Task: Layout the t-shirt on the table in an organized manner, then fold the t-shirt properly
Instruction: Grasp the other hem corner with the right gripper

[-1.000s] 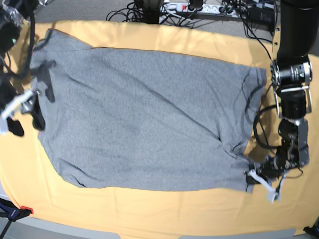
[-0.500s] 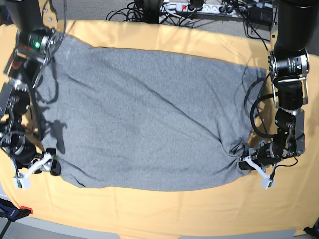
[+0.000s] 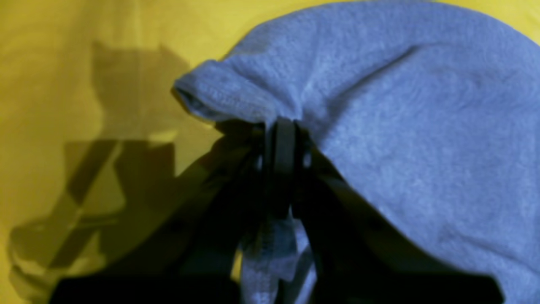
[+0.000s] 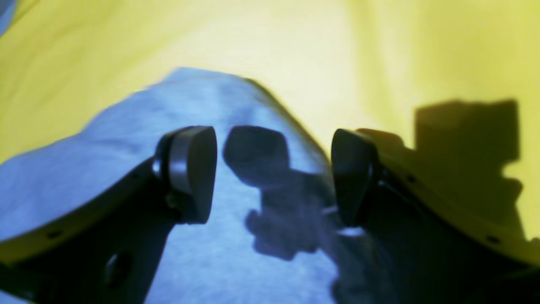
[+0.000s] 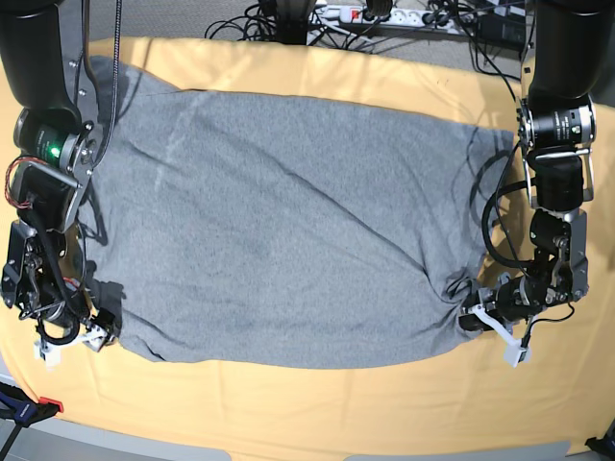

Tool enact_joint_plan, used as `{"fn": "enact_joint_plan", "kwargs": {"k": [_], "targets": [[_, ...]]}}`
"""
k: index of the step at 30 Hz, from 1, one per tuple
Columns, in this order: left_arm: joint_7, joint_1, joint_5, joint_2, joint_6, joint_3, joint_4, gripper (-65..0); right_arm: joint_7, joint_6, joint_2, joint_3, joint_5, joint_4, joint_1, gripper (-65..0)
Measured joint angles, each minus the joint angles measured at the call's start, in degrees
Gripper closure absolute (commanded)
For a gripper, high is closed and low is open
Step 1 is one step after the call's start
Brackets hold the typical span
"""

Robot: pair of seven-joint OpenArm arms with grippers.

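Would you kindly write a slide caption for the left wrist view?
Left pincer shut on a bunched corner of the heather-grey cotton t-shirt, above the pale yellow cloth-covered table.

We are seeing the t-shirt (image 5: 279,221) showing plain heather grey, with no print facing up. Around the t-shirt, the table (image 5: 317,408) cloth is glowing pale yellow-orange. Both arms beside the t-shirt are showing black, and past the table's far edge black cables (image 5: 288,24) are lying on grey floor.
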Motion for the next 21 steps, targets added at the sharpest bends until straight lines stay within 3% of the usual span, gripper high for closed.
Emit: {"fn": "enact_joint_plan", "kwargs": {"k": [2,5,7,14,21], "targets": [[0.0,0.0,0.0,0.0,0.0,0.0,0.0,0.0,0.8,0.0,0.0,0.0,-0.6,-0.3,0.0,-43.3],[0.0,0.0,0.0,0.0,0.0,0.0,0.0,0.0,2.2,-4.1,-0.1,0.0,-3.8,-0.3,0.2,-43.2],[0.0,0.0,0.0,0.0,0.0,0.0,0.0,0.0,2.3,-4.0,-0.1,0.0,-3.8,-0.3,0.2,-43.2],[1.0,0.0,0.0,0.0,0.0,0.0,0.0,0.0,2.9,-2.8,-1.5,0.0,-1.2,-0.3,-1.3,-43.2],[1.1,0.0,0.0,0.0,0.0,0.0,0.0,0.0,5.3,1.8,-2.1,0.0,0.9,-0.3,-4.0,-43.2]]}}
